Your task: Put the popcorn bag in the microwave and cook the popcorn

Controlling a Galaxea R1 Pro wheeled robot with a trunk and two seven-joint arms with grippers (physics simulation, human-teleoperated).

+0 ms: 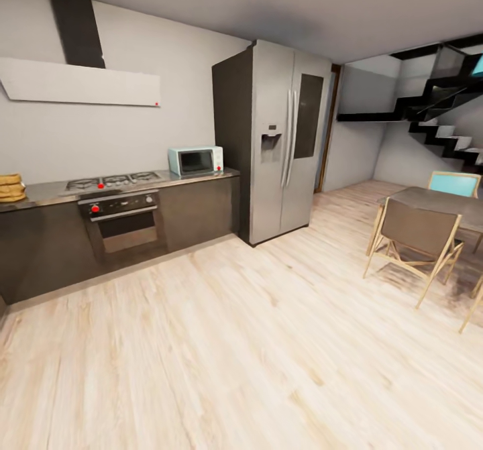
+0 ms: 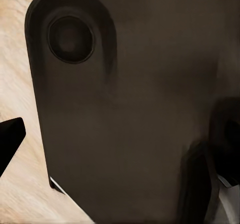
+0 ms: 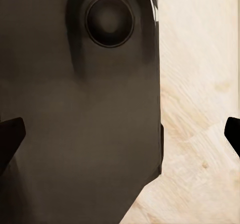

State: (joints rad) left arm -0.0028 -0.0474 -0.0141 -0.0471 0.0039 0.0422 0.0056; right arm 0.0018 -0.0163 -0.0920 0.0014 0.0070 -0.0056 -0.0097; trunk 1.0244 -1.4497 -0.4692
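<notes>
Head view: the popcorn bag [image 1: 11, 187] sits at the far left end of the grey worktop [image 1: 40, 195], partly cut off by the frame edge, well apart from the mint-blue microwave [image 1: 195, 160] standing at the worktop's right end beside the steel fridge [image 1: 282, 138]. The gas hob [image 1: 113, 182] and built-in oven [image 1: 122, 218] lie between them. The bag looks like light, crumpled paper, so it should crush easily; a gentle pinch across its ringed folds seems safest. In the wrist views, dark tips of each hand [image 3: 120, 134] show over pale floor; whether either is released or clenched, I cannot tell.
</notes>
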